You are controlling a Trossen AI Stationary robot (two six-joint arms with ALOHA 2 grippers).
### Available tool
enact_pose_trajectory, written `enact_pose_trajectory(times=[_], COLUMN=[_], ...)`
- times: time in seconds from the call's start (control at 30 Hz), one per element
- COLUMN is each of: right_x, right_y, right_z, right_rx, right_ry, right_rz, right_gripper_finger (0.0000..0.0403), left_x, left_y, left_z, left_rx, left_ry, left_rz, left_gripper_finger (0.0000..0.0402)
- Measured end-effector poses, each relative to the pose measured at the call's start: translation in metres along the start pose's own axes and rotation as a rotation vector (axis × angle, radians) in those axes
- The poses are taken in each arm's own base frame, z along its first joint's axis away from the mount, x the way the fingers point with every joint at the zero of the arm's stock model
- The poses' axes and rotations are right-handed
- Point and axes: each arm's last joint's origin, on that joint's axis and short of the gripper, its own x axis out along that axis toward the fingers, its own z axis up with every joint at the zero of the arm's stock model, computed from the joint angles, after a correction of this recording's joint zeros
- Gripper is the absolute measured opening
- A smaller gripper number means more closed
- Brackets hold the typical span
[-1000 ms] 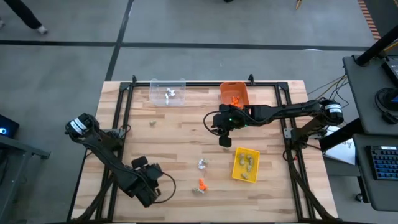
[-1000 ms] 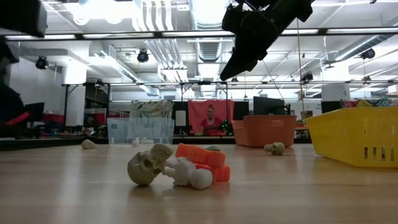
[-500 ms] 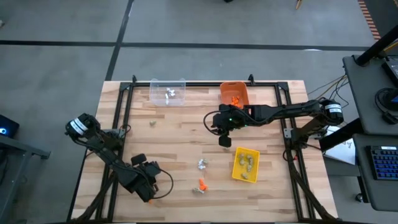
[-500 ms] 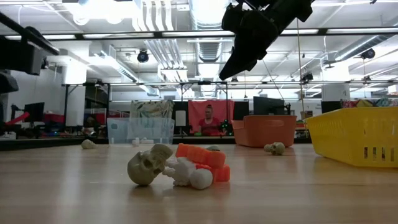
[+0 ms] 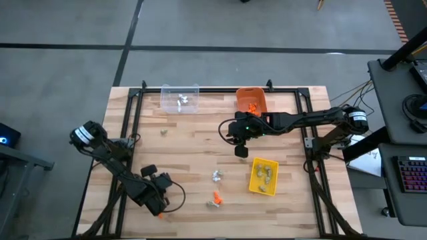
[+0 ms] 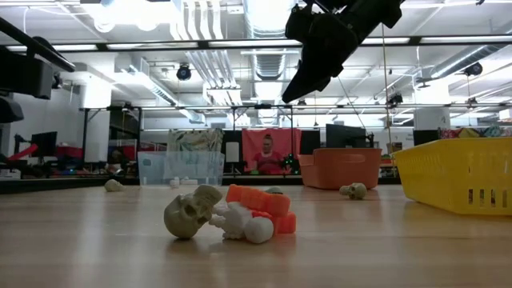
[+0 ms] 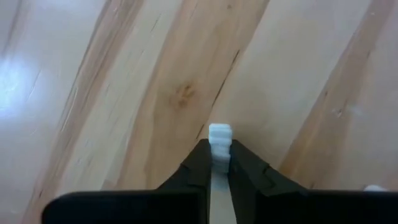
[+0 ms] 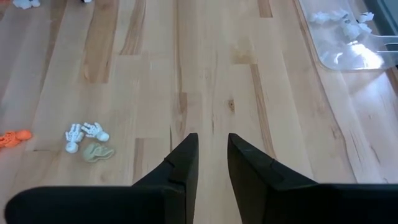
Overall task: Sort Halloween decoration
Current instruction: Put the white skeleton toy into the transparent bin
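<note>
Near table's front edge (image 5: 220, 230), left gripper (image 5: 159, 208).

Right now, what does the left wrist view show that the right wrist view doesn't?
Only the left wrist view: the left gripper, fingers shut on a small white ridged piece.
Only the right wrist view: the right gripper, fingers apart and empty; loose white skeletons, a tan trinket, an orange trinket, and the clear bin.
Both: the wooden table.
</note>
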Motion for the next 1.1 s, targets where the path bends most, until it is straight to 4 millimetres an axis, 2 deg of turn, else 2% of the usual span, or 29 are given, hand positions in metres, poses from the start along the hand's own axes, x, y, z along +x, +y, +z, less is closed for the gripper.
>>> enact_pose_trajectory(times=[0.13, 0.23, 0.4, 0.57, 0.67, 0.8, 0.97, 1.1], right_x=[0.0, 0.0, 0.0, 0.0, 0.0, 0.0, 0.0, 0.0], right_y=[0.0, 0.0, 0.0, 0.0, 0.0, 0.0, 0.0, 0.0], right_z=[0.0, 0.0, 0.0, 0.0, 0.0, 0.0, 0.001, 0.001], right_rx=[-0.007, -0.007, -0.007, -0.005, 0.01, 0.011, 0.011, 0.011], right_ry=[0.001, 0.001, 0.001, 0.0, 0.0, -0.003, -0.012, -0.014], right_rz=[0.0, 0.0, 0.0, 0.0, 0.0, -0.001, -0.003, -0.003], right_gripper_finger=[0.0074, 0.0069, 0.0066, 0.0068, 0.0071, 0.0072, 0.0065, 0.0064], left_x=[-0.007, -0.019, -0.046, -0.065, -0.069, -0.064, -0.05, -0.041], left_y=[0.003, 0.006, 0.018, 0.04, 0.057, 0.086, 0.132, 0.175], left_z=[0.004, 0.013, 0.038, 0.072, 0.096, 0.128, 0.164, 0.19], left_rx=[-0.026, -0.059, -0.112, -0.13, -0.133, -0.145, -0.14, -0.131], left_ry=[-0.051, -0.141, -0.356, -0.559, -0.614, -0.626, -0.57, -0.528], left_rz=[-0.016, -0.043, -0.063, -0.001, 0.043, 0.146, 0.267, 0.217], left_gripper_finger=[0.0015, 0.0005, 0.0003, 0.0002, 0.0002, 0.0002, 0.0002, 0.0001])
